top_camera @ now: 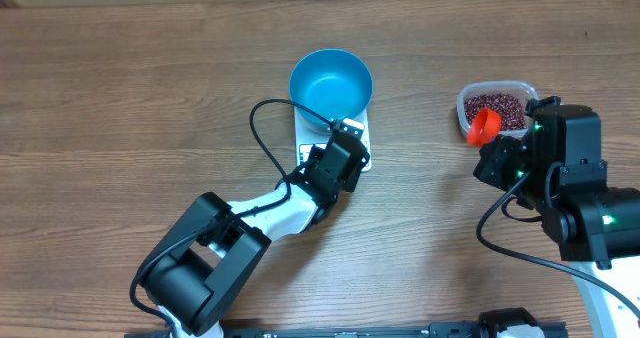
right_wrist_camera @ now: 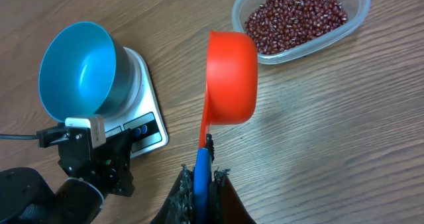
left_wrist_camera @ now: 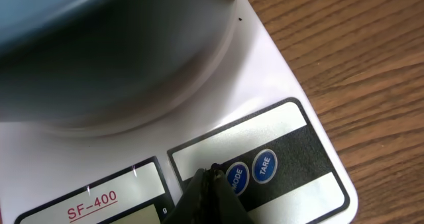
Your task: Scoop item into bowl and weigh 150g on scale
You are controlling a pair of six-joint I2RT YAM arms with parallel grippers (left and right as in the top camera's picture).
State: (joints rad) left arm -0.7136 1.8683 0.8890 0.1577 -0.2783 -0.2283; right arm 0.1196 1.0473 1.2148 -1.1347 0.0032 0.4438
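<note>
The blue bowl (top_camera: 331, 83) (right_wrist_camera: 78, 68) sits empty on the white scale (top_camera: 306, 136) (left_wrist_camera: 278, 71) (right_wrist_camera: 151, 111). My left gripper (top_camera: 348, 140) (left_wrist_camera: 213, 172) is shut with nothing in it, its tip resting on the scale's button strip just left of the MODE button (left_wrist_camera: 236, 177). The display is partly cut off and no reading shows. The red-brown beans (top_camera: 497, 107) (right_wrist_camera: 295, 17) lie in a clear tub at the right. My right gripper (top_camera: 500, 156) (right_wrist_camera: 207, 174) is shut on the blue handle of an orange scoop (top_camera: 484, 126) (right_wrist_camera: 231, 78), held above the table beside the tub. The scoop's inside is hidden.
The clear tub's rim (top_camera: 463, 105) (right_wrist_camera: 358, 22) stands right of the scale. A black cable (top_camera: 258, 128) loops from the left arm over the wood beside the scale. The left arm's base (top_camera: 200, 268) fills the front left.
</note>
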